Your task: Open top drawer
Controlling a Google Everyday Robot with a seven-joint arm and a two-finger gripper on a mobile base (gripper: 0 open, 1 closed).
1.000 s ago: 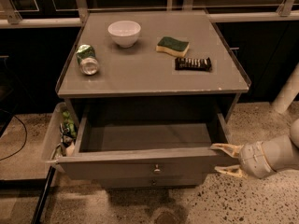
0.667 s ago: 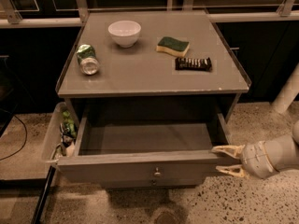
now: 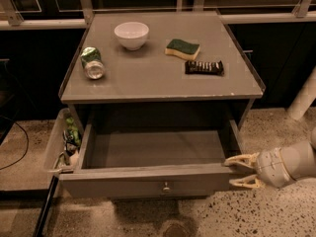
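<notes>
The top drawer [image 3: 148, 180] of the grey cabinet stands pulled far out toward me, and its inside looks empty. Its flat front panel carries a small round metal knob [image 3: 166, 186] at the centre. My gripper [image 3: 238, 171] is at the right end of the drawer front, coming in from the right. Its two pale fingers are spread apart. The upper fingertip [image 3: 236, 160] touches the top right corner of the front panel, and the lower one sits by the panel's lower right edge. The lower drawers are hidden under the open one.
On the cabinet top [image 3: 148, 85] lie a white bowl [image 3: 131, 34], a green can on its side [image 3: 92, 63], a green and yellow sponge [image 3: 182, 49] and a dark snack bar [image 3: 204, 67]. A pale bin [image 3: 55, 141] with clutter stands at the left. A white post [image 3: 303, 100] stands at the right.
The drawer front has come a little further out toward me. The gripper has stayed at the drawer's right end, shifting slightly with it.
</notes>
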